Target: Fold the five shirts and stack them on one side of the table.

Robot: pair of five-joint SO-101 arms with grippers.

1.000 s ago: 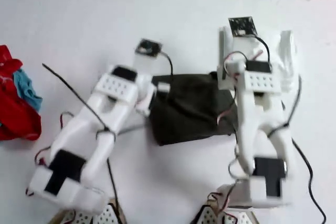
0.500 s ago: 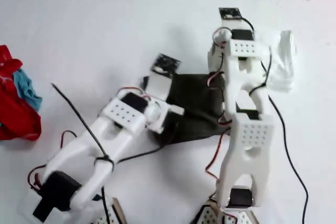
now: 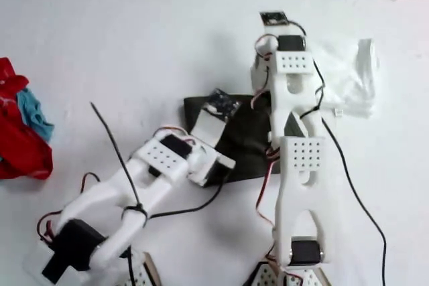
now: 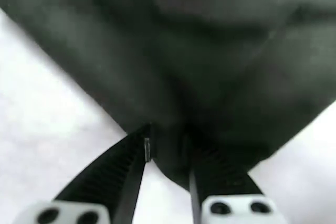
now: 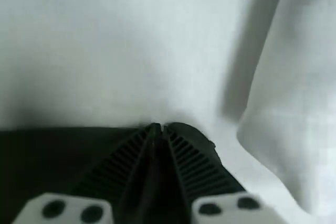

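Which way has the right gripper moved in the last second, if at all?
Yes. In the high view the right gripper, at the dark shirt's edge, has shifted sideways away from the white shirt, which stayed put.

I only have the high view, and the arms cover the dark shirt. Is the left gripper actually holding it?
Observer: Yes. The left wrist view shows the left gripper shut on a fold of the dark shirt.
Operator: And the right one?
Observer: The right gripper is shut at the dark shirt's edge. Cloth seems bunched round its tips, and a white shirt lies just beside it.
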